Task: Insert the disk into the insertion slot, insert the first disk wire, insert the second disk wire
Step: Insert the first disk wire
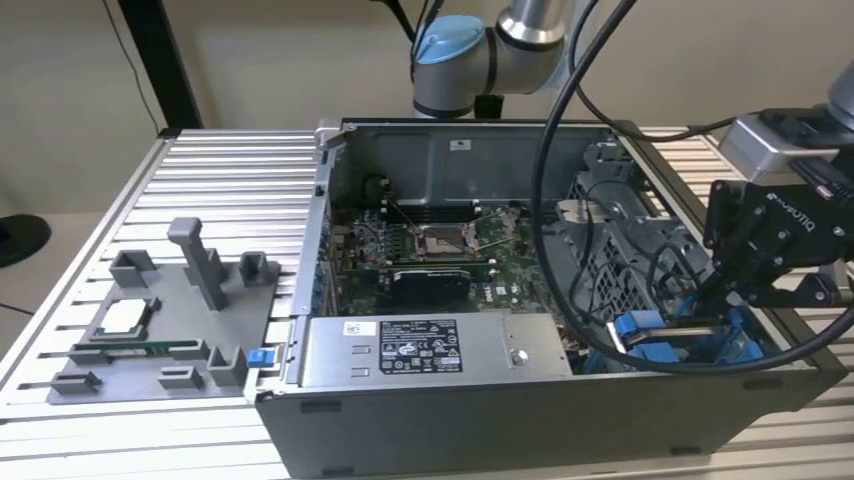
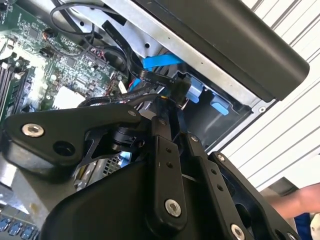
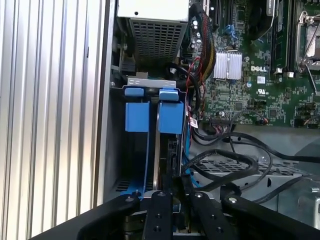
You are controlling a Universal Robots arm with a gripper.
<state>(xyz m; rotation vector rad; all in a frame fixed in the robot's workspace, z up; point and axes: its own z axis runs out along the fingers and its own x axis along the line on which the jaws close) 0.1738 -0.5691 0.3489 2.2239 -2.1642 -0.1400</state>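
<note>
The disk stands on edge inside the insertion slot point(image 3: 120, 150) at the case's corner, and its blue frame point(image 3: 170, 117) shows beside a second blue tab point(image 3: 137, 117). In the exterior view the blue frame point(image 1: 654, 335) lies low at the right of the case. My gripper point(image 1: 731, 300) reaches down into that corner. In the first wrist view the gripper point(image 3: 172, 184) hangs right over the disk's edge. In the second wrist view the gripper point(image 2: 172, 107) is shut on the black plug of a disk wire point(image 2: 179, 89), close to the blue frame. I cannot tell whether the plug is seated.
A grey labelled power-supply box point(image 1: 400, 350) lies along the case's front. The motherboard point(image 1: 427, 250) sits behind it. Black cables point(image 1: 561, 200) loop over the drive cage. A grey fixture tray point(image 1: 160, 320) rests on the ribbed table at the exterior view's left. A person's hand point(image 2: 305, 200) is nearby.
</note>
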